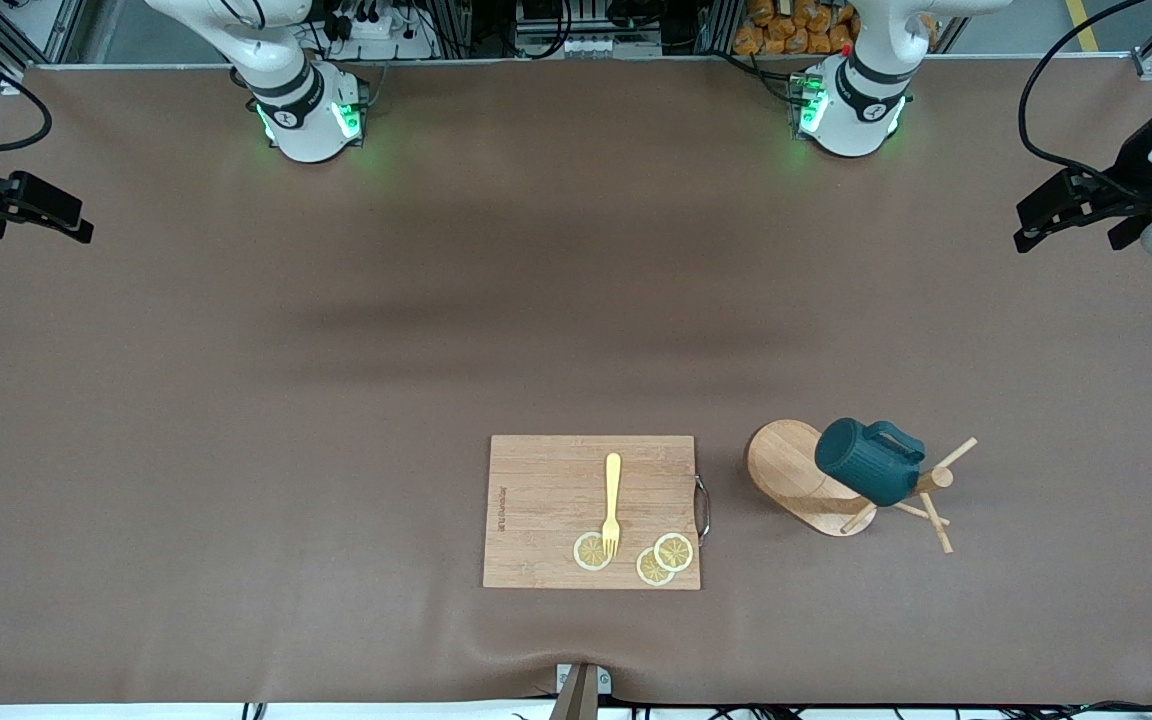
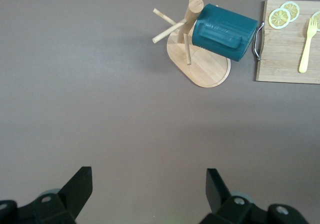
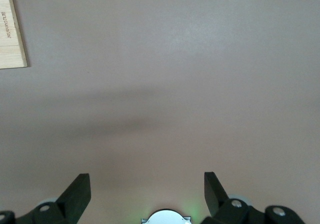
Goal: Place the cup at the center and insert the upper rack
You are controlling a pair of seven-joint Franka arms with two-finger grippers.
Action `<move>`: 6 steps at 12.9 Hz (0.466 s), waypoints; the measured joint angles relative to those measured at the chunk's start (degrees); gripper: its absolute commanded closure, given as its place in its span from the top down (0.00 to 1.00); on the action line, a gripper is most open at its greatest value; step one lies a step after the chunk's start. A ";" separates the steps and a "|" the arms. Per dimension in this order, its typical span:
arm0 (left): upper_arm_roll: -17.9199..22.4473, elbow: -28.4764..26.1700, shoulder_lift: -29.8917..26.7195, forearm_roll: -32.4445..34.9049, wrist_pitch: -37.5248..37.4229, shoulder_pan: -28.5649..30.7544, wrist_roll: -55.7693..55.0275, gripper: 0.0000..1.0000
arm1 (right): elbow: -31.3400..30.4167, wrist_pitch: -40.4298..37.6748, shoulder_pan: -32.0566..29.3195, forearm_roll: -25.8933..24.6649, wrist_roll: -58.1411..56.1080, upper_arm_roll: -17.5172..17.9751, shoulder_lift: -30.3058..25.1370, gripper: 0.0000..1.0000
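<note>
My biggest worry is the upper rack [image 1: 798,478], standing near the front camera beside the cutting board [image 1: 591,511] toward the left arm's end: lifting the cup [image 1: 867,460], which hangs on its pegs, could snag and tip it. The left gripper [image 1: 1071,207] and right gripper [image 1: 26,205] hang wide open and empty over the table's ends, so I judge a misjudged long reach the lesser risk.

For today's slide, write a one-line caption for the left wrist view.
Open left gripper hovers over bare table, facing the teal cup hung on the mug tree.
</note>
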 measured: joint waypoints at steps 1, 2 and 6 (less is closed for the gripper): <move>0.03 0.19 0.00 0.00 -0.07 0.01 0.00 1.00 | 0.00 0.00 0.00 0.00 0.00 0.00 0.00 1.00; 0.08 0.37 0.00 0.00 -0.25 0.04 0.00 1.00 | 0.00 -0.01 0.00 0.00 0.00 0.00 0.00 1.00; 0.25 0.52 0.00 0.00 -0.61 0.27 0.00 1.00 | 0.00 -0.03 0.00 0.00 0.00 0.00 0.00 1.00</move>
